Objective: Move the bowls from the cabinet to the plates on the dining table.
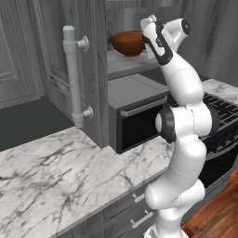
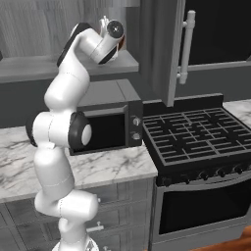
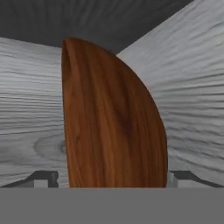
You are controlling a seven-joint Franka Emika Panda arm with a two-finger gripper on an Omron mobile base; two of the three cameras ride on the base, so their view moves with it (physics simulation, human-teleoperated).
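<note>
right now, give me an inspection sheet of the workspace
surface: marble counter under the cabinet, bare where it shows
job's things: brown bowl sits on the grey shelf inside the cabinet; cabinet door stands open; red bowl, plates and dining table nothing seen
clutter: nothing seen
hand: hand is open, up at the shelf, one fingertip on each side of the brown bowl, not closed on it
cables: nothing seen
surroundings: black microwave on the counter below the shelf, black stove beside it, drawers under the counter, wood floor
</note>
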